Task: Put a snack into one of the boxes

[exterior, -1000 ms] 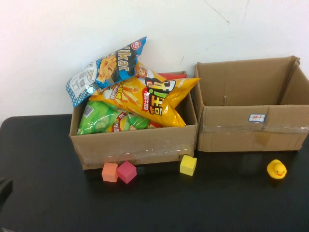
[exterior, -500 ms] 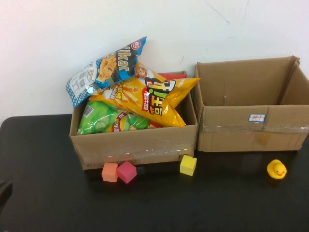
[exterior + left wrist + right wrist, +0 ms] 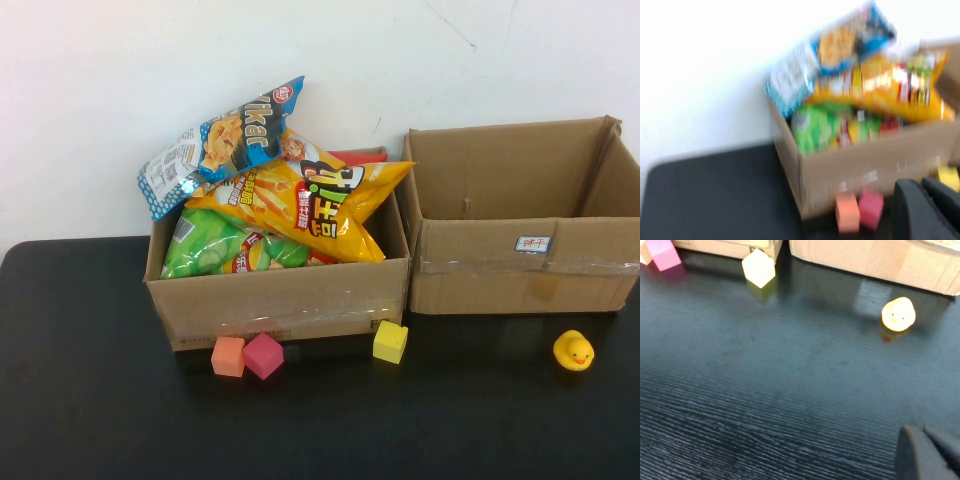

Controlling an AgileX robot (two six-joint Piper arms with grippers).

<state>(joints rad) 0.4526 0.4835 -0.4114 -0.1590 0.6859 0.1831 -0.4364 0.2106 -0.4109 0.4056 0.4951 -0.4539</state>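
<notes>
The left cardboard box (image 3: 280,300) is heaped with snack bags: a blue bag (image 3: 225,140) on top, a yellow bag (image 3: 310,205) under it and a green bag (image 3: 215,250) at the front left. The right cardboard box (image 3: 520,270) looks empty. Neither gripper shows in the high view. In the left wrist view my left gripper (image 3: 921,187) is shut and empty, in front of the full box (image 3: 860,160), with the blue bag (image 3: 840,50) above. In the right wrist view my right gripper (image 3: 923,432) is shut and empty, high over the black table.
An orange cube (image 3: 227,356), a pink cube (image 3: 262,355) and a yellow cube (image 3: 389,341) lie in front of the left box. A yellow rubber duck (image 3: 573,350) sits in front of the right box. The white wall stands right behind both boxes.
The dark tip of my left arm at the left edge of the high view has slid out of that view. The boxes, snacks and toys have not moved.
</notes>
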